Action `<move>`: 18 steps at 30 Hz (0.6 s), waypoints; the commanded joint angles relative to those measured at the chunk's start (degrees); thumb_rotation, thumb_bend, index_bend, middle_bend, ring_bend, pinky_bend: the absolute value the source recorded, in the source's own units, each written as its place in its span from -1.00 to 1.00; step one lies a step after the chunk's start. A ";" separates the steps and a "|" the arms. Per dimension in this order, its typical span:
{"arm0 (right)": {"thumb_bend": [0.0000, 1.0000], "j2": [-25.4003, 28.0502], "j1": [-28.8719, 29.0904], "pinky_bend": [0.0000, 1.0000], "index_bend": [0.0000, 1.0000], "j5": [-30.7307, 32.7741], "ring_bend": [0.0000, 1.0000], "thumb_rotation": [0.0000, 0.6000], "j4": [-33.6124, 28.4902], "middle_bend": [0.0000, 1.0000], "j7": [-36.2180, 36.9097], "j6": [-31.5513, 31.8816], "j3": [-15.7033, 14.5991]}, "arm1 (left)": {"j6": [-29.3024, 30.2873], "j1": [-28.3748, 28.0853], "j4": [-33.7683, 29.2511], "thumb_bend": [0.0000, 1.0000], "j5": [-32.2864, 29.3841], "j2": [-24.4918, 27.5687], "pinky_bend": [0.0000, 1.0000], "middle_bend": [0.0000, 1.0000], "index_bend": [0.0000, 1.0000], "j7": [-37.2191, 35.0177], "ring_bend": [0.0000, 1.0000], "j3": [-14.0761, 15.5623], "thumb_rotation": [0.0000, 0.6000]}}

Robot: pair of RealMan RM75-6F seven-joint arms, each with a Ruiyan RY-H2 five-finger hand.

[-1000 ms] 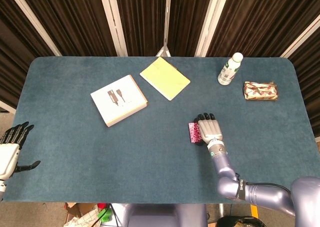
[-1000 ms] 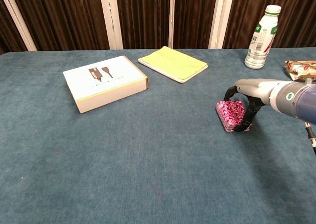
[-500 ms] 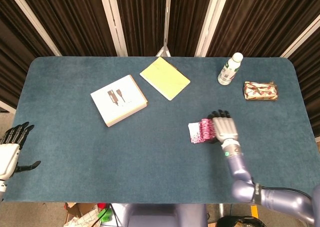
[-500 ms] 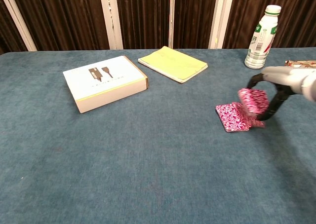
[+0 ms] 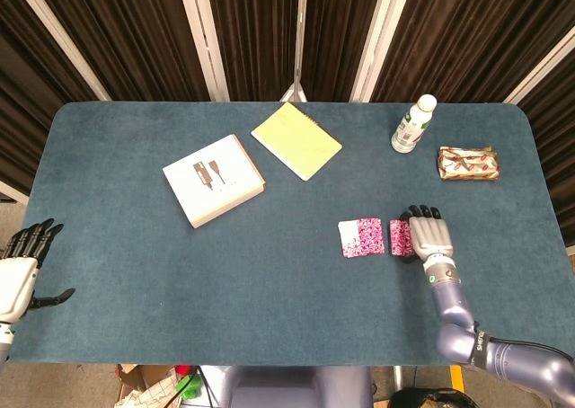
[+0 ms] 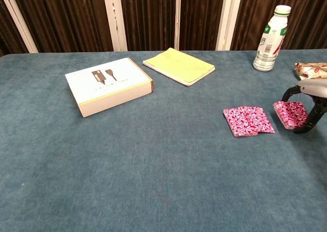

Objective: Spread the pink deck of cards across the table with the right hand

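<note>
Right robot hand [image 5: 429,235] is seen palm-down on the blue worktop [image 5: 135,264], held over a pink card stack [image 5: 401,237]. A short overlapped spread of pink cards [image 5: 361,237] is laid just left of it. Left robot hand [image 5: 20,269] is held off the worktop's left edge, fingers apart. White box [image 5: 214,180], yellow notepad [image 5: 296,140], bottle [image 5: 412,125], and wrapped packet [image 5: 467,164] are placed farther back.

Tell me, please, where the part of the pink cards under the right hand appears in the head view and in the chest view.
Head view: the held pink stack is right of centre, against the right hand, with a gap to the cards left on the table.
Chest view: the same stack is near the right edge, inside the fingers.
Shared landmark: the white bottle stands behind it in both.
</note>
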 commanded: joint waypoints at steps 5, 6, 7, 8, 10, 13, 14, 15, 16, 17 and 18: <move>-0.20 0.06 0.72 -1.00 -0.99 2.06 -1.00 1.00 -0.43 -1.00 -2.46 -0.31 -0.67 | 0.01 0.03 0.00 -1.00 -0.05 0.10 -1.00 -1.00 -1.00 -0.12 -1.00 0.02 1.00; -0.21 0.15 0.83 -1.00 -1.00 2.60 -1.00 1.00 -0.63 -1.00 -2.95 -0.34 -0.83 | -0.01 0.03 -0.01 -1.00 -0.03 0.13 -1.00 -1.00 -1.00 -0.14 -1.00 0.04 1.00; -0.22 0.27 0.97 -1.00 -1.00 3.22 -1.00 1.00 -0.91 -1.00 -3.49 -0.37 -0.96 | -0.05 0.03 -0.03 -1.00 -0.02 0.17 -1.00 -1.00 -1.00 -0.18 -1.00 0.07 1.00; -0.22 0.43 1.17 -1.00 -1.00 4.05 -1.00 1.00 -1.42 -1.00 -4.09 -0.30 -1.01 | -0.08 0.03 -0.08 -1.00 -0.01 0.22 -1.00 -1.00 -1.00 -0.26 -1.00 0.10 1.00; -0.22 0.56 1.38 -1.00 -1.00 4.55 -1.00 1.00 -2.08 -1.00 -4.68 0.04 -1.05 | -0.02 0.03 -0.14 -1.00 0.11 0.27 -1.00 -1.00 -1.00 -0.28 -1.00 0.11 1.00; -0.22 1.07 1.82 -1.00 -1.00 4.44 -1.00 1.00 -4.35 -1.00 -5.17 0.63 -0.76 | 0.07 0.05 -0.20 -1.00 0.26 0.34 -1.00 -1.00 -1.00 -0.42 -1.00 0.14 1.00; -0.22 1.14 1.87 -1.00 -1.00 4.35 -1.00 1.00 -4.66 -1.00 -5.16 0.70 -0.69 | 0.07 0.05 -0.20 -1.00 0.26 0.35 -1.00 -1.00 -1.00 -0.45 -1.00 0.14 1.00; -0.22 1.22 2.04 -1.00 -1.00 3.92 -1.00 1.00 -5.43 -1.00 -5.10 0.84 -0.48 | 0.09 0.07 -0.20 -1.00 0.23 0.36 -1.00 -1.00 -1.00 -0.56 -1.00 0.12 1.00; -0.22 1.26 2.24 -1.00 -1.00 3.28 -1.00 1.00 -6.22 -1.00 -5.08 1.08 -0.26 | 0.09 0.08 -0.21 -1.00 0.18 0.39 -1.00 -1.00 -1.00 -0.70 -1.00 0.11 1.00; -0.22 1.26 2.37 -1.00 -1.00 2.94 -1.00 1.00 -6.60 -1.00 -5.14 1.20 -0.19 | 0.08 0.08 -0.21 -1.00 0.17 0.41 -1.00 -1.00 -1.00 -0.76 -1.00 0.10 1.00; -0.22 1.22 2.62 -1.00 -1.00 2.35 -1.00 1.00 -7.25 -1.00 -5.35 1.46 -0.08 | 0.07 0.08 -0.22 -1.00 0.13 0.47 -1.00 -1.00 -1.00 -0.87 -1.00 0.08 1.00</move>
